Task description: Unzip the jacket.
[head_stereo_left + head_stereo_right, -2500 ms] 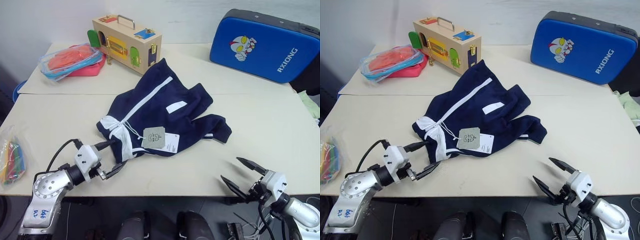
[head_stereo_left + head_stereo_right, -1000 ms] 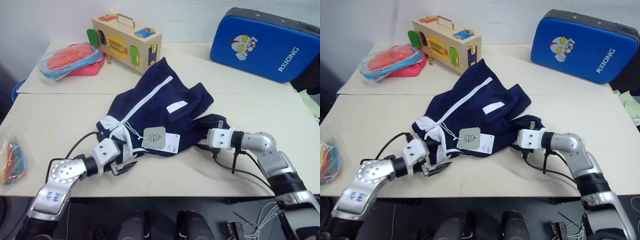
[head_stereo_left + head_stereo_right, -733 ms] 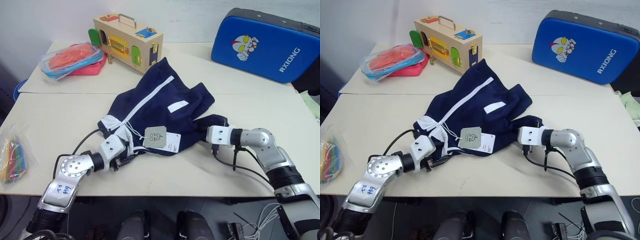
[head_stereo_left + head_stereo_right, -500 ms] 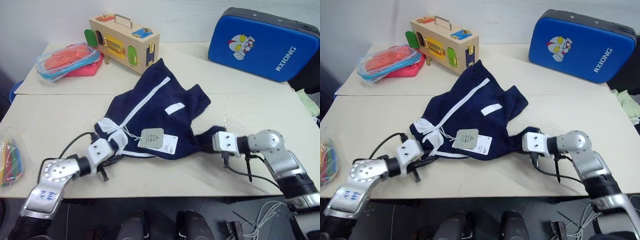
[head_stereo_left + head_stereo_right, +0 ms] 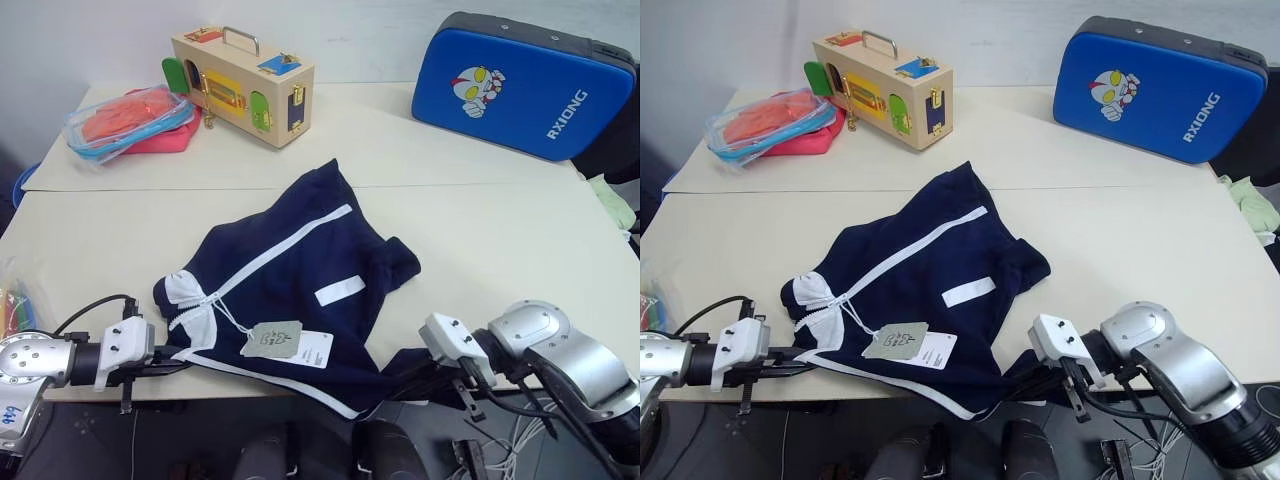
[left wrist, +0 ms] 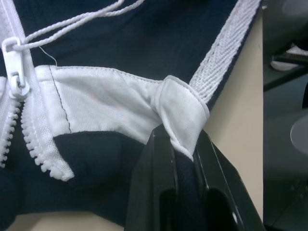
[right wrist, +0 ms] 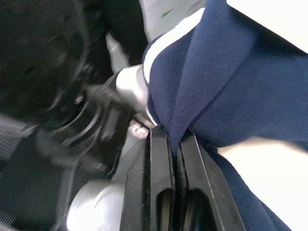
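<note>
Both fingers (image 6: 180,144) pinch jacket (image 5: 290,280) edges.

Up at eleven o'clock, a wooden latch box with a metal handle (image 5: 243,71) sits on the beige surface (image 5: 520,240), beside a clear plastic container of red-orange contents (image 5: 128,117). At one o'clock, a blue padded cartoon case (image 5: 520,82).

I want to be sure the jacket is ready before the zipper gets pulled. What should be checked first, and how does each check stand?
1. Left gripper clamps the white collar trim: ok.
2. Right gripper pinches a navy fold of the jacket: ok.
3. Zipper pull free to grab: ok.
4. Hang tags off the zipper line: ok.
5. Jacket fully on the table: not ok, its near edge overhangs.
</note>
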Action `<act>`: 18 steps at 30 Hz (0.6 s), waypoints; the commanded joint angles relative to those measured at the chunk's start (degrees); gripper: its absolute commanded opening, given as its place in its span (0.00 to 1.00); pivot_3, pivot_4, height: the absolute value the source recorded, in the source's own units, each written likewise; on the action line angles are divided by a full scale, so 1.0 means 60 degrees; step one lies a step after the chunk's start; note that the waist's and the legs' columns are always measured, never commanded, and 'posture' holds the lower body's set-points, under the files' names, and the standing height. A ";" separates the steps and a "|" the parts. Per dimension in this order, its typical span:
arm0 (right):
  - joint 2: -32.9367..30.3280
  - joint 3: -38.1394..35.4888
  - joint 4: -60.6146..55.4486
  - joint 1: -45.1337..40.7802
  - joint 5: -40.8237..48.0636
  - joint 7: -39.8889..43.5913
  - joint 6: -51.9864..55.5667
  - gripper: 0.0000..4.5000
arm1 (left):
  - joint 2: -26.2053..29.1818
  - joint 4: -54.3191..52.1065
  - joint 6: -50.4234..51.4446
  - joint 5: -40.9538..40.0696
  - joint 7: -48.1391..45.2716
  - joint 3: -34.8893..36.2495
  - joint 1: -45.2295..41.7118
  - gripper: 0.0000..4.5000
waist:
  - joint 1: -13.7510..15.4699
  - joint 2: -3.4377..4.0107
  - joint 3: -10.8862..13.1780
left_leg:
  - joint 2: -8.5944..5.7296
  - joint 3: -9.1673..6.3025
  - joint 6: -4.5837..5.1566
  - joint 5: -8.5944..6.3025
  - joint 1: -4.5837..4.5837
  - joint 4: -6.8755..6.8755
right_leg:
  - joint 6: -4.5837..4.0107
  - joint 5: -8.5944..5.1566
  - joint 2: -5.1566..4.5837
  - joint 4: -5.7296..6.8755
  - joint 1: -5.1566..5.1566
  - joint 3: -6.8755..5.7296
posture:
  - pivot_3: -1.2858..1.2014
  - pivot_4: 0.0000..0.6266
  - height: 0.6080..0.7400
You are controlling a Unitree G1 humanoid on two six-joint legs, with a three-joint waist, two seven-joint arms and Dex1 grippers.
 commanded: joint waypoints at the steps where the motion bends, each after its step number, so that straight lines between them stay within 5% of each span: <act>1: -0.0607 -0.1382 0.0101 0.0456 0.0953 0.0431 0.0230 0.29 | -0.0123 -0.0537 0.0202 -0.0348 0.0182 0.0367 0.0191 0.07 | 0.0006 -0.0001 0.0002 | -0.0006 0.0001 0.0027 0.0011 0.0000 0.0001 | 0.0002 0.0001 -0.0005 0.0000 0.0003 0.0001 | 0.52 0.24 1.00; 5: -0.1750 -0.3151 -0.0135 0.0655 0.3803 0.0321 0.3167 0.57 | -0.0172 -0.1504 0.0873 -0.0611 0.0400 0.0546 0.0788 0.33 | 0.0020 -0.0019 0.0019 | -0.0008 -0.0003 0.0081 0.0015 0.0001 0.0006 | 0.0003 0.0002 -0.0011 -0.0006 0.0013 0.0002 | 0.52 0.24 1.00; 9: -0.2109 -0.3533 0.0807 0.0058 0.4082 0.0282 0.3762 0.87 | -0.0329 -0.1844 0.0752 -0.0554 0.0613 0.0756 0.1079 0.60 | -0.0015 -0.0024 0.0020 | 0.0001 -0.0013 0.0116 -0.0011 0.0006 0.0005 | 0.0002 0.0001 -0.0007 -0.0008 0.0015 -0.0001 | 0.52 0.24 1.00; 11: -0.1357 -0.3224 0.1877 -0.0778 0.2714 -0.0307 0.2206 1.00 | -0.0559 -0.2140 0.0706 -0.0577 0.0858 0.0932 0.1265 0.74 | -0.0069 -0.0033 0.0021 | 0.0002 -0.0011 0.0069 -0.0036 0.0012 0.0004 | 0.0002 0.0002 -0.0008 -0.0003 0.0015 0.0001 | 0.52 0.24 1.00; 15: 0.0185 -0.1876 0.4333 -0.2310 -0.0869 -0.1287 -0.2042 1.00 | -0.1141 -0.3178 0.1026 -0.0459 0.1716 0.1063 0.1735 0.74 | -0.0041 -0.0033 0.0027 | 0.0002 0.0009 -0.0001 0.0001 0.0013 0.0000 | 0.0003 0.0002 0.0001 0.0004 0.0005 0.0004 | 0.52 0.24 1.00; 18: 0.1138 -0.1073 0.6067 -0.3252 -0.2330 -0.1703 -0.3626 1.00 | -0.1472 -0.3578 0.1133 -0.0179 0.2182 0.0884 0.1929 0.74 | -0.0027 -0.0033 0.0027 | -0.0007 0.0035 0.0046 0.0047 -0.0023 -0.0004 | 0.0004 0.0001 0.0006 0.0027 -0.0044 0.0009 | 0.52 0.24 1.00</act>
